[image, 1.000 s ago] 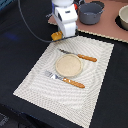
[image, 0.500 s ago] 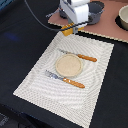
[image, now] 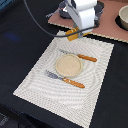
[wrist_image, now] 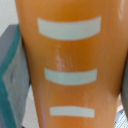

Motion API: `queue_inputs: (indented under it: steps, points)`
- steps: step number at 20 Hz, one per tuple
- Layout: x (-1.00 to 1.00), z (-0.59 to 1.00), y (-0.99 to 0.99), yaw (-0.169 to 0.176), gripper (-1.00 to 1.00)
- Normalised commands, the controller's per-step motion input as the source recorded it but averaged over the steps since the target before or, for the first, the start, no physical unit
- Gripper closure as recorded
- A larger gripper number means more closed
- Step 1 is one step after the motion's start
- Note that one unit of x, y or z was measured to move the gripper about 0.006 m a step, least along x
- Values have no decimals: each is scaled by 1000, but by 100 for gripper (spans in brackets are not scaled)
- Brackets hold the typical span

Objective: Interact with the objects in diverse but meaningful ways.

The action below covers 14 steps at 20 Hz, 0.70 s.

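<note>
A yellow-orange bread loaf (image: 73, 34) with white slashes hangs over the far edge of the striped placemat (image: 40, 80), and my gripper (image: 76, 31) is shut on it. The loaf (wrist_image: 67, 60) fills the wrist view, with three white slashes across it. A grey finger (wrist_image: 10, 65) presses one side of it, and the other finger shows only as a dark edge. Behind the arm, a blue-grey pot (image: 101, 8) is partly hidden on the pink board. Tomato, fish and sausage are out of view.
On the placemat lie a round tan plate (image: 68, 65), an orange-handled knife (image: 82, 57) beyond it and an orange-handled fork (image: 67, 80) in front of it. A pale bowl (image: 123, 17) stands at the far right on the pink board (image: 107, 30). A dark cloth surrounds the mat.
My gripper has carried the loaf toward the exterior view's right along the mat's far edge. Plate, knife and fork have not moved.
</note>
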Motion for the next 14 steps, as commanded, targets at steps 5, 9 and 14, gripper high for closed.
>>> queue_inputs:
  steps: [5, 9, 14]
  points:
    - [230, 0, -529, 9, 100]
    - [66, 57, -409, 0, 100]
    - [301, 162, -167, -12, 100]
